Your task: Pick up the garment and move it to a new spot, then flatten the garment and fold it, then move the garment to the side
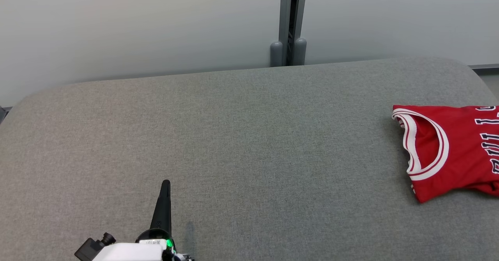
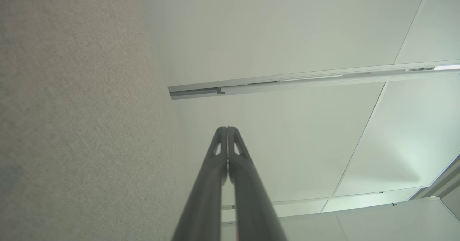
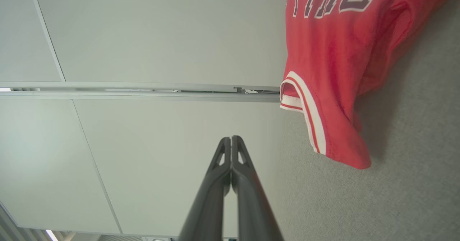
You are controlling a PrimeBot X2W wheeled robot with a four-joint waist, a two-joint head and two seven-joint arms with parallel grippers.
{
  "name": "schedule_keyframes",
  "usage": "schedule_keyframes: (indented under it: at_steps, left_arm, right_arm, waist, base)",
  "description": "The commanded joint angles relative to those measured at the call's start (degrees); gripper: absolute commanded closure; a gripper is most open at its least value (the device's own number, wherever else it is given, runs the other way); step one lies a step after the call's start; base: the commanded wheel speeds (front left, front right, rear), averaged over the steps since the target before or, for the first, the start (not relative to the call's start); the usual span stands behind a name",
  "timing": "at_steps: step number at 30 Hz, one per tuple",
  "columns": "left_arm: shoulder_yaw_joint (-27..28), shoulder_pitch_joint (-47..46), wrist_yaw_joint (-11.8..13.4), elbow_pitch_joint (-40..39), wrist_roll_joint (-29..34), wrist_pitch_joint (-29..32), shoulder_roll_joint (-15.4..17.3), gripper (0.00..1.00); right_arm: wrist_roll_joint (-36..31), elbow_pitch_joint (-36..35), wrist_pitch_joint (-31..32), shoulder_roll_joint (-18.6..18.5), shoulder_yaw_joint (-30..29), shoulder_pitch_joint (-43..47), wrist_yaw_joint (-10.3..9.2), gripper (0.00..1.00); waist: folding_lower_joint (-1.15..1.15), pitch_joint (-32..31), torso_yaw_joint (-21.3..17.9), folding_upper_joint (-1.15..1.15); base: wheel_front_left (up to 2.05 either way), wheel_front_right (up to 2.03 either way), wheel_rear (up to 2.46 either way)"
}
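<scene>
Left pincer [image 1: 165,184] at the near-left part of the bench, its two long dark fingers pressed flat together, tips meeting, nothing between them. The left wrist view confirms it: fingers [image 2: 215,183] meet along their upper length with a thin slit lower down, and no cloth or object is caught. Behind the fingers is a white wrist housing [image 1: 128,252] with a small green light [image 1: 169,244]. Right pincer [image 3: 230,139] is likewise closed tip to tip and holding nothing. Just up and to the right of it in the right wrist view lies the red sleeveless basketball jersey [image 3: 323,54], white-and-red striped trim at the neck opening, dark lettering outlined in white; its nearest hem corner is near the fingers but apart from them. Both pincers hang over a wide grey fabric-covered bench [image 1: 249,136] with rounded far corners. In the head view the jersey [image 1: 452,148] lies flat on the cloth at the bench's right end, neck opening facing the middle of the bench, its right part cut off by the frame edge; well apart from the left pincer. Beyond the far edge are pale frosted wall panels [image 1: 136,27], split by a grey upright post [image 1: 289,19] with two rounded grey caps at its foot.
</scene>
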Motion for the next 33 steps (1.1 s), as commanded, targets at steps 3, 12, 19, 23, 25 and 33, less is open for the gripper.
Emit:
schedule_keyframes:
  at_steps: [3,12,19,23,25,33]
  left_arm:
    - [0.07,-0.91,-0.26,0.09,-0.05,-0.09,0.15,1.00]
    - [0.07,-0.91,-0.26,0.08,-0.05,-0.09,0.15,1.00]
    - [0.07,-0.91,-0.26,0.08,-0.05,-0.09,0.15,1.00]
    - [0.07,-0.91,-0.26,0.08,-0.05,-0.09,0.15,1.00]
    - [0.07,-0.91,-0.26,0.08,-0.05,-0.09,0.15,1.00]
    - [0.08,-0.91,-0.26,0.08,-0.05,-0.09,0.15,1.00]
  right_arm:
    - [0.35,-0.02,0.12,-0.21,-0.11,-0.41,0.00,1.00]
    - [0.36,-0.02,0.11,-0.21,-0.10,-0.40,0.00,1.00]
    - [0.36,-0.02,0.10,-0.21,-0.09,-0.38,0.00,1.00]
    - [0.36,-0.03,0.10,-0.21,-0.09,-0.37,0.00,1.00]
    - [0.36,-0.03,0.10,-0.21,-0.11,-0.36,0.00,1.00]
    - [0.36,-0.03,0.10,-0.21,-0.08,-0.35,0.00,1.00]
  waist:
    - [0.00,0.00,0.00,0.00]
    - [0.00,0.00,0.00,0.00]
    - [0.00,0.00,0.00,0.00]
    - [0.00,0.00,0.00,0.00]
    - [0.00,0.00,0.00,0.00]
    - [0.00,0.00,0.00,0.00]
  base:
    - [0.00,0.00,0.00]
    - [0.00,0.00,0.00]
    - [0.00,0.00,0.00]
    - [0.00,0.00,0.00]
    - [0.00,0.00,0.00]
    - [0.00,0.00,0.00]
